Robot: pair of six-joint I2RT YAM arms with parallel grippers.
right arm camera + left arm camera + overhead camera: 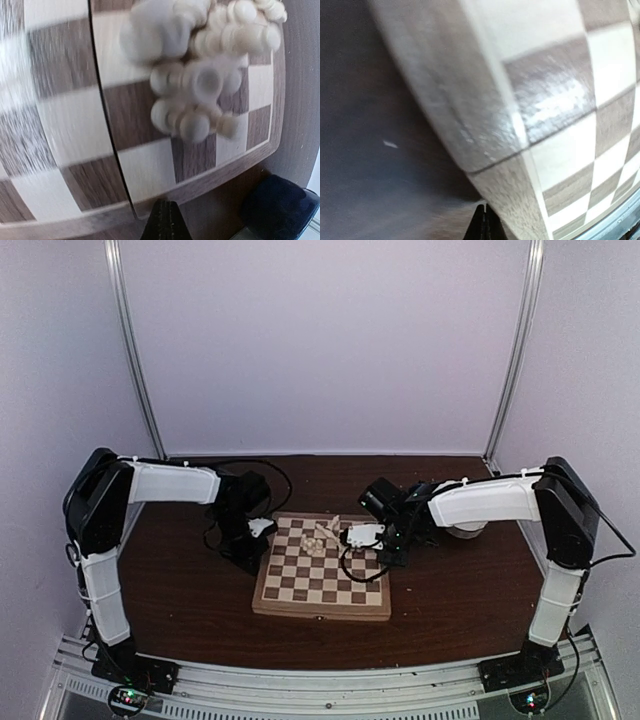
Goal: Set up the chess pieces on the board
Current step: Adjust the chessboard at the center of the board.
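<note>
glossy varnished wooden board (75,150), smooth matt cream pieces (200,85), dark wood-grain table (200,590).

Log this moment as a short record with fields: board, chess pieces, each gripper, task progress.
board: checked wood, lying flat on the dark table between the two arms
chess pieces: cream, heaped in one pile on the board's far rows; none set out in ranks
left gripper: shut, holding nothing, at the middle of the board's left edge
right gripper: shut, holding nothing, at the board's far-right side, beside the pile
progress: setup not yet begun
</note>
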